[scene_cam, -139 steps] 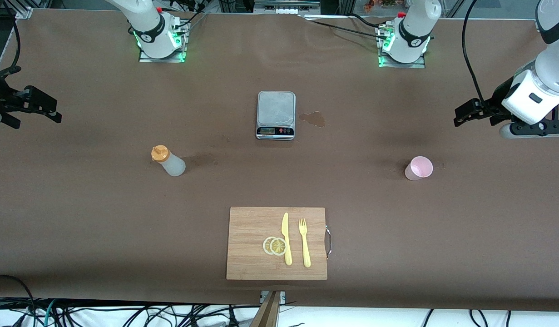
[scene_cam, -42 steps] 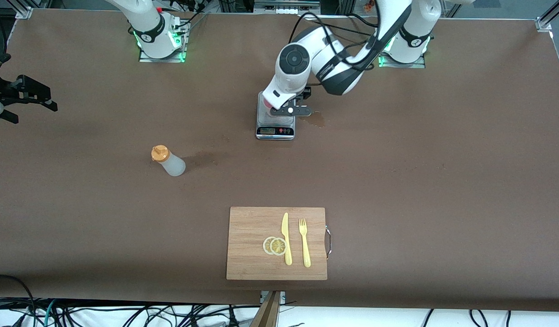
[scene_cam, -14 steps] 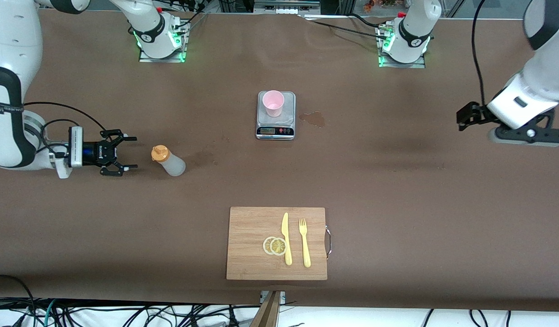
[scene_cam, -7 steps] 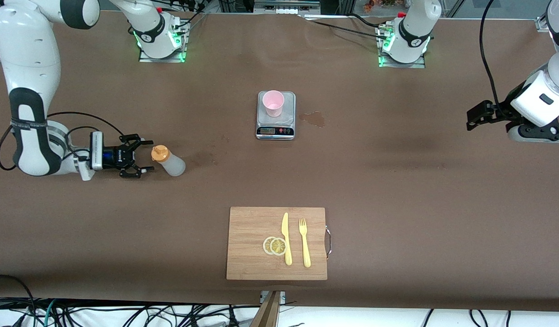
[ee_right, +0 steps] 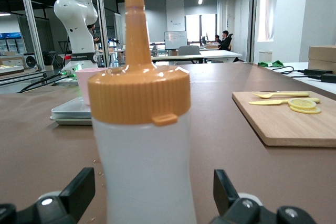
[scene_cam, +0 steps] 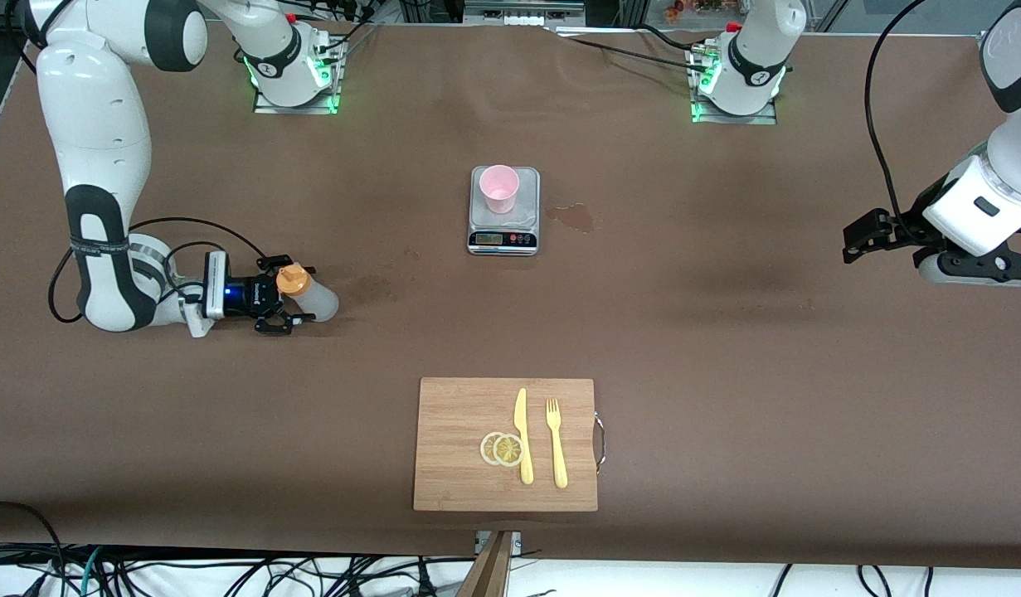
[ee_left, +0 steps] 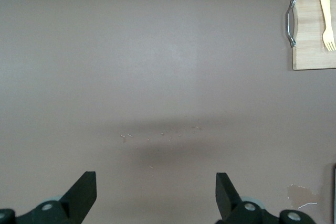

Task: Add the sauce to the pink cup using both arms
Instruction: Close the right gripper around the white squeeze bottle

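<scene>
The right gripper (scene_cam: 284,300) has slid in around the sauce (scene_cam: 308,295), jaws spread, not yet gripping; the cup (scene_cam: 499,188) sits on the scale (scene_cam: 503,235), unfilled; the left gripper (scene_cam: 860,235) waits spread.

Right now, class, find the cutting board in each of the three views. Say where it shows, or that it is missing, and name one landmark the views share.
Front view: the board lies at the table edge nearest the camera, nearer than the scale.
Left wrist view: one corner of it, with its metal handle, shows at the picture's edge.
Right wrist view: it lies flat to the right of the bottle.
Shared landmark: the yellow fork on it.
</scene>
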`<state>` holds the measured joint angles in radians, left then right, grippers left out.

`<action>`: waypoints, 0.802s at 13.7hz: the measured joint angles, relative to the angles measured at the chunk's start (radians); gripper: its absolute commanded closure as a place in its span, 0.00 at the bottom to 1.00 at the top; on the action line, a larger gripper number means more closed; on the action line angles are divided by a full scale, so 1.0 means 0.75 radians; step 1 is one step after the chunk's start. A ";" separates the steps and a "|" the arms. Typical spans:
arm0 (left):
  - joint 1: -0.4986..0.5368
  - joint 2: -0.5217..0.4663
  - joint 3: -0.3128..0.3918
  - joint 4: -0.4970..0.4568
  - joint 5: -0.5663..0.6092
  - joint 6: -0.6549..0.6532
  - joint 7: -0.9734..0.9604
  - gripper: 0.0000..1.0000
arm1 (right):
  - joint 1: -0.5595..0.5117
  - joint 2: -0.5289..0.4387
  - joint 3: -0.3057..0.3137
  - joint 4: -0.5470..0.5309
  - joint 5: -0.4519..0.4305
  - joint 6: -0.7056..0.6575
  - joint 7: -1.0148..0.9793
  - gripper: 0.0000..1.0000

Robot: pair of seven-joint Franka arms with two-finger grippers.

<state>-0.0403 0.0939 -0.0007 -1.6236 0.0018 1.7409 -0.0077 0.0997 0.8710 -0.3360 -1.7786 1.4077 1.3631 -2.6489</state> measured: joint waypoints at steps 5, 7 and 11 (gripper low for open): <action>0.005 -0.007 0.007 0.083 0.001 -0.053 -0.001 0.00 | 0.016 0.014 0.011 0.000 0.081 -0.003 -0.049 0.09; 0.005 -0.013 0.008 0.118 0.001 -0.113 -0.001 0.00 | 0.021 0.016 0.023 0.000 0.084 -0.009 -0.052 0.41; 0.006 -0.015 0.003 0.129 0.001 -0.161 -0.001 0.00 | 0.042 0.016 0.035 0.003 0.087 -0.039 -0.054 0.90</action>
<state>-0.0361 0.0829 0.0013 -1.5267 0.0023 1.6205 -0.0082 0.1312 0.8830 -0.3095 -1.7763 1.4728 1.3337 -2.6893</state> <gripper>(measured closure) 0.000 0.383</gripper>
